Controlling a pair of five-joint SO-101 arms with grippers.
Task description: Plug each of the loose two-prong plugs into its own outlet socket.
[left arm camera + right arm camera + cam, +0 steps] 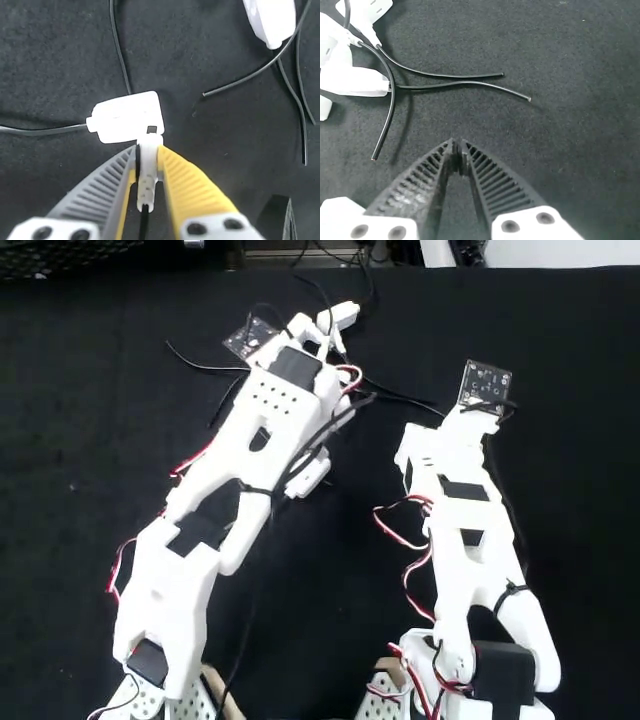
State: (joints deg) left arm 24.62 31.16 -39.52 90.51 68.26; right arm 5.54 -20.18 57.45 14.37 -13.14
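**White plug at the socket mouth, left arm holding it**

Black cloth (225, 65) covers the table. My left gripper (147, 150) is clamped on a white two-prong plug (146, 175), with the grey finger on one side and the yellow finger on the other. The plug's black cord runs back between them toward the wrist.

Just ahead of the fingertips a white outlet socket (125, 120) lies flat on the cloth, its own cord leaving one end. The plug's nose touches the socket's side near the end away from that cord, beside a small dark slot. The prongs are hidden, so I cannot tell how deep they sit, or whether they are in at all.

Key relation: the plug's long axis lines up with the fingers and points straight into the socket. The socket's long axis lies across it, close to a right angle. My judgement is that what remains is a straight push along the gripper's own axis, with no turning.

Risk: the socket lies loose on the cloth and may slide away rather than take the prongs.

My right gripper (456, 150) has its jaws closed on nothing, over bare cloth, with loose black wire ends (470, 80) beyond it. In the high view the right arm (465, 510) sits apart from the left arm (270, 420), so I judge the left far nearer the socket.

A second white moulded piece (267, 20) lies well apart from the held plug. I cannot tell whether it is a plug or a socket.
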